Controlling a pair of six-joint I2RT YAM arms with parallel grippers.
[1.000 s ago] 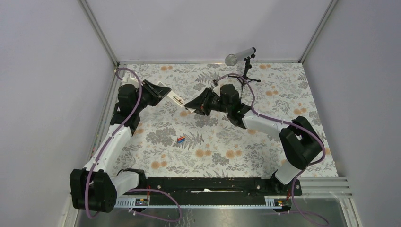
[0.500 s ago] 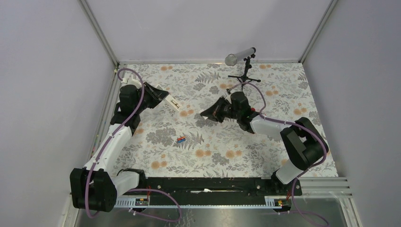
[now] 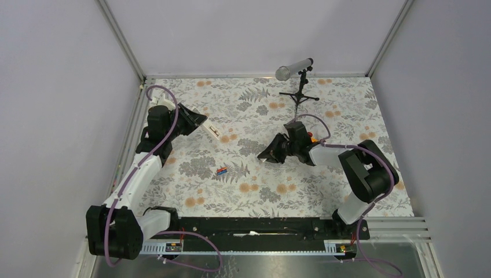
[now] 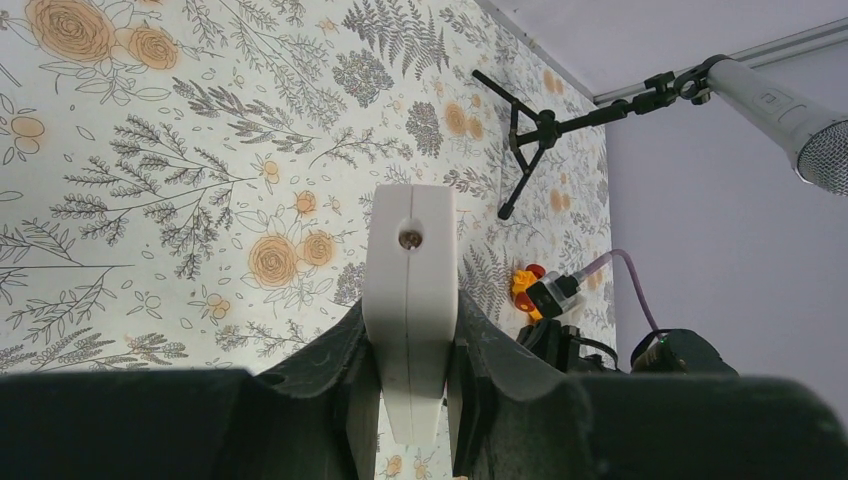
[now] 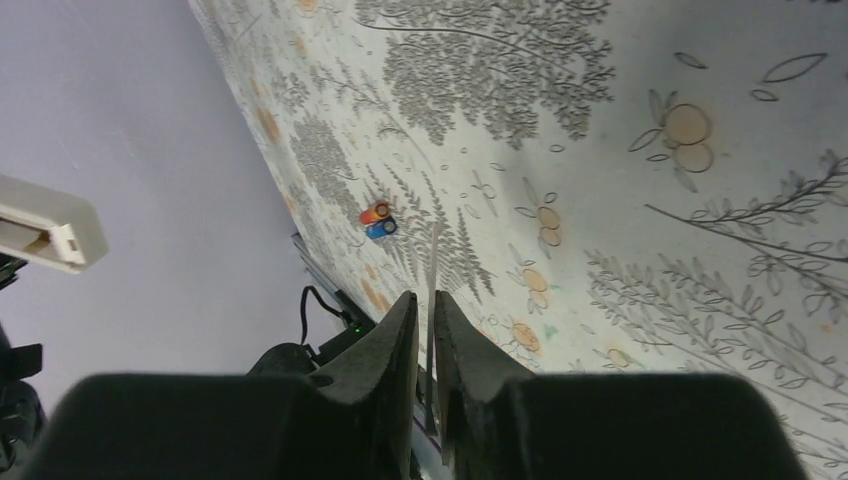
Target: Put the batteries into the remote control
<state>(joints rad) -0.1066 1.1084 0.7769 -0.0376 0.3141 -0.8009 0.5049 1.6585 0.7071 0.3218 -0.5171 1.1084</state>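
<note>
The white remote control [image 3: 214, 131] is held off the table in my left gripper [image 3: 200, 120], which is shut on it. In the left wrist view the remote [image 4: 410, 270] stands end-on between the fingers of that gripper [image 4: 412, 312]. The two batteries [image 3: 222, 170], one red and one blue, lie side by side on the floral mat; they also show in the right wrist view [image 5: 377, 220]. My right gripper [image 3: 265, 155] is low over the mat, right of the batteries. Its jaws [image 5: 426, 300] are shut on a thin white cover piece [image 5: 433, 268], seen edge-on.
A microphone on a small black tripod [image 3: 296, 70] stands at the back of the mat. An orange toy car [image 3: 312, 138] lies behind my right wrist and shows in the left wrist view [image 4: 527, 285]. Grey walls enclose the mat on three sides.
My right gripper has pulled away from the remote's end, moving right and toward the near side, lower over the mat. My left gripper with the remote has moved slightly lower.
</note>
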